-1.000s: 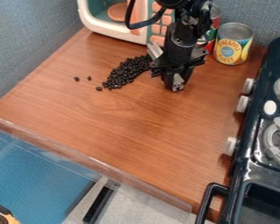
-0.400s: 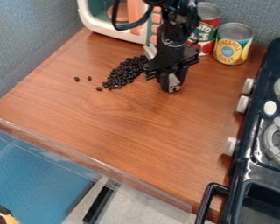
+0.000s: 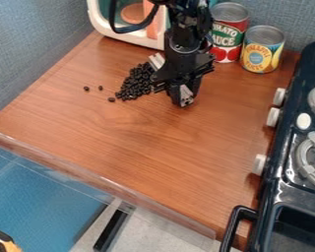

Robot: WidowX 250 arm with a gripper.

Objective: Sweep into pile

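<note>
Brown wood-grain tabletop (image 3: pixel 127 147) is spreading through the middle of the cam view, w/ a blue-grey textured wall (image 3: pixel 35 49) rising at its left & back. On its upper left part, approx. beside the arm, a pile of small, black, shiny beans (image 3: pixel 134 84) is lying; it is forming a slanted, uneven heap. Three loose beans are resting apart from it: two are sitting to the left, near each other, & the third (image 3: pixel 111 99) is sitting just beside the lower end of the pile.

The black two-finger gripper (image 3: pixel 183 96) is hanging down at the right side of the pile, covering part of it from the cam. Whether it is touching the beans or the wood, one cannot tell; whether the claw is opening wide, closing or gripping something, one also cannot tell. Thick black cable (image 3: pixel 130 29) is curving at the arm's upper left.

Behind, a white toy microwave w/ teal inside (image 3: pixel 114 33) is standing, partly hidden by the arm. To the right of the arm, a red metal can w/ green on its label (image 3: pixel 229 27) & a shorter yellow-and-blue can (image 3: pixel 262 54) are standing upright. Along the right edge, a glossy black toy stove w/ pale knobs (image 3: pixel 275 182) is standing.
</note>
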